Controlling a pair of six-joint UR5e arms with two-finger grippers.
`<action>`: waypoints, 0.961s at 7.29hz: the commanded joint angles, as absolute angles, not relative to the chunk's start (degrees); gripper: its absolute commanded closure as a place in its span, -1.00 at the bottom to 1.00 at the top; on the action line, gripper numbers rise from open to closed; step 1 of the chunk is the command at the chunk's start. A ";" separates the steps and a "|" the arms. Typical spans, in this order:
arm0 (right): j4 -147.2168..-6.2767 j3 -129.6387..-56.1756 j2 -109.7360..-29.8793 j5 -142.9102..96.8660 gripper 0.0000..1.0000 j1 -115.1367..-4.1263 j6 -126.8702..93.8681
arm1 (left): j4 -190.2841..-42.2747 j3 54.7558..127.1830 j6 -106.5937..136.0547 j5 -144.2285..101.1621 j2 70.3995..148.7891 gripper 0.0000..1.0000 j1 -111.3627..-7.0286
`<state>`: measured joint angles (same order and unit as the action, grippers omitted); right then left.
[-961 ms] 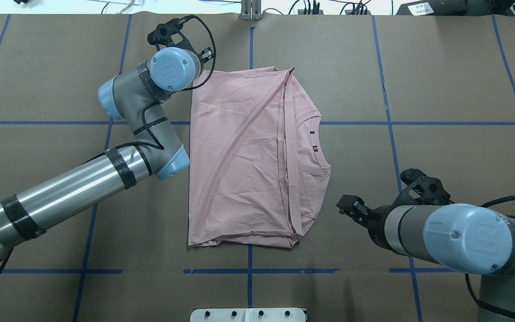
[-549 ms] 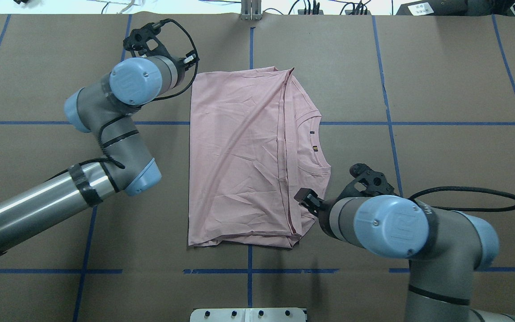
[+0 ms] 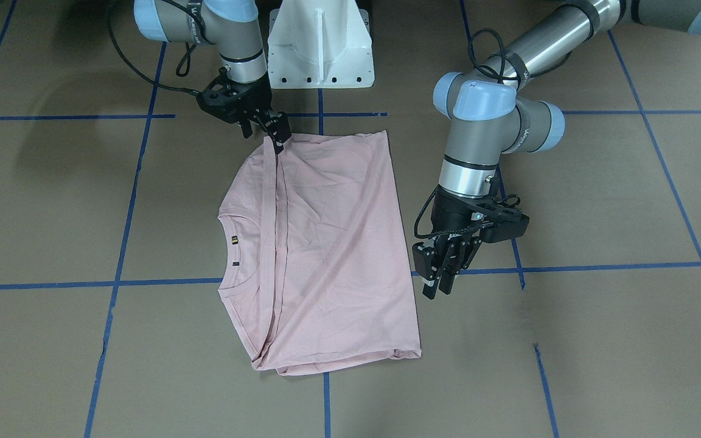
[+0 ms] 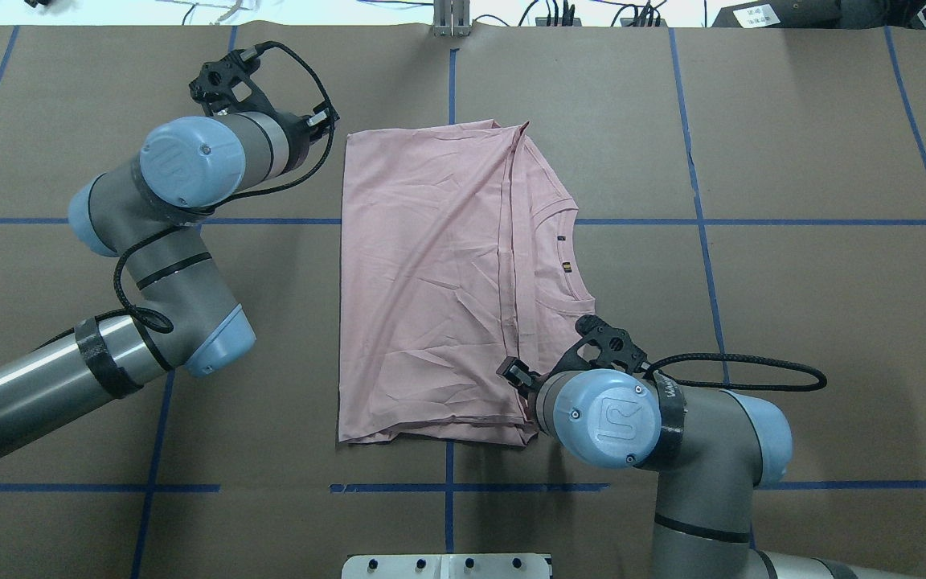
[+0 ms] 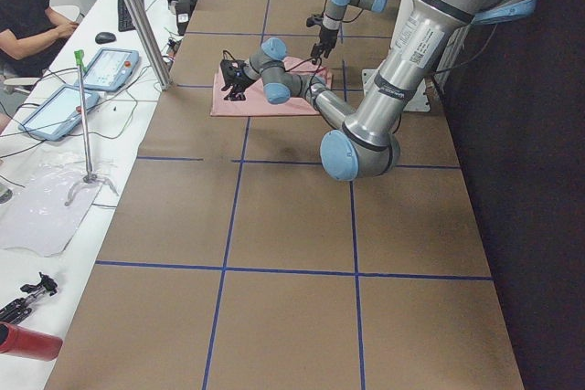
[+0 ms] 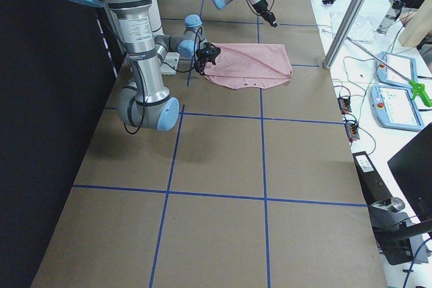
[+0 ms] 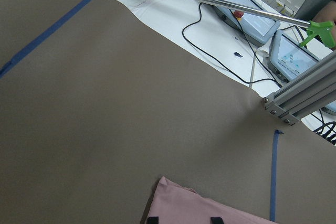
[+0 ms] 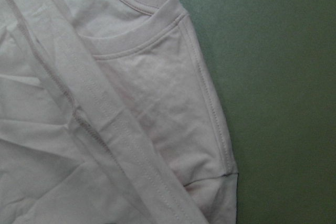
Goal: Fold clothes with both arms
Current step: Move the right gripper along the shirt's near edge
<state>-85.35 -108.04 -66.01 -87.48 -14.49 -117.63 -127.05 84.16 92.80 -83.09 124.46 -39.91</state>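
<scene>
The clothes are one pale pink T-shirt (image 4: 431,281) (image 3: 326,243), lying flat and folded in half lengthwise, with its collar and tag (image 4: 566,266) at its right edge in the overhead view. My left gripper (image 4: 323,121) (image 3: 439,281) hangs just off the shirt's far left corner. It is open, and the left wrist view shows its two tips apart over the pink corner (image 7: 199,208). My right gripper (image 4: 513,374) (image 3: 274,135) hovers over the fold line near the shirt's near right corner, its fingers apart and holding nothing. The right wrist view shows shirt fabric at left and bare table at right.
Brown paper with blue tape lines (image 4: 696,221) covers the table. The white pedestal base (image 3: 320,42) stands at the robot's edge. An aluminium post (image 4: 451,20), cables and touch pendants (image 7: 236,3) lie beyond the far edge. A seated person (image 5: 27,15) is at the side bench.
The left arm has swung leftward, drawing its gripper off the shirt's far left corner. The right arm has moved left from the bare table onto the shirt's near right part.
</scene>
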 commanded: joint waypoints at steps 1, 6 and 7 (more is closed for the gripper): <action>-85.52 -106.08 -65.57 -87.45 -0.72 -14.41 -117.42 | -127.00 84.29 92.90 -83.14 124.63 0.12 -39.90; -86.40 -106.00 -65.92 -87.63 1.00 -13.71 -117.33 | -126.91 84.29 92.90 -83.14 124.72 0.12 -39.90; -86.48 -106.43 -65.74 -87.63 1.00 -13.62 -117.33 | -126.91 84.29 92.90 -83.14 124.72 0.12 -39.90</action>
